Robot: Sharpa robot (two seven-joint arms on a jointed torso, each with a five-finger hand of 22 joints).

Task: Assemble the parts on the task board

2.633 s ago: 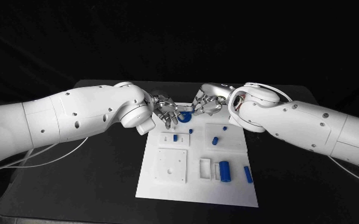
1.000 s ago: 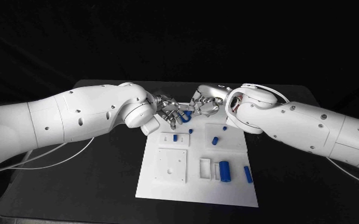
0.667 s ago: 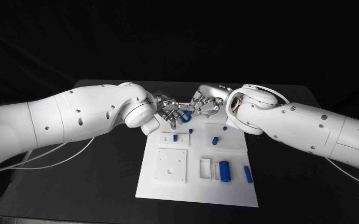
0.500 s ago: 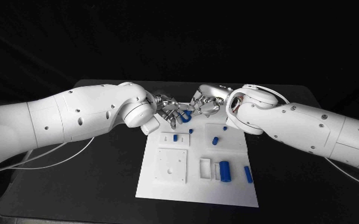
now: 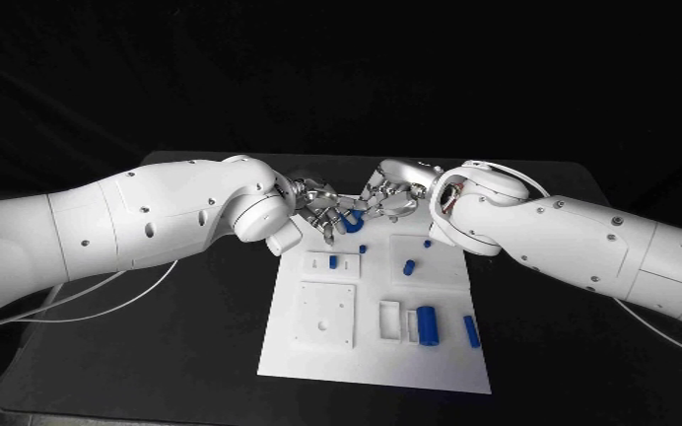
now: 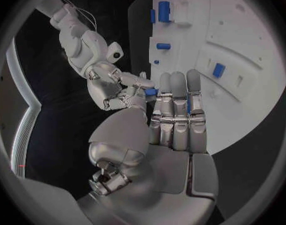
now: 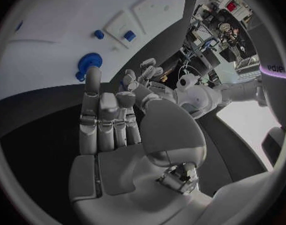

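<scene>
Both hands meet over the far end of the task board (image 5: pixel 373 347). Left hand (image 5: pixel 324 211) has fingers extended side by side, nothing visibly held; right hand (image 5: pixel 391 194) likewise fingers straight, with the blue ring part (image 7: pixel 88 63) lying on the board just beyond its fingertips, can't tell if touching. Other blue parts: a large cylinder (image 5: pixel 427 324) near the front, small pegs (image 5: pixel 408 268) mid-board.

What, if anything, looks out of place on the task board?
Nothing looks spilled or broken. One slim blue peg lies flat and slightly slanted near the board's right edge, apparently outside any slot, so it looks loose.
</scene>
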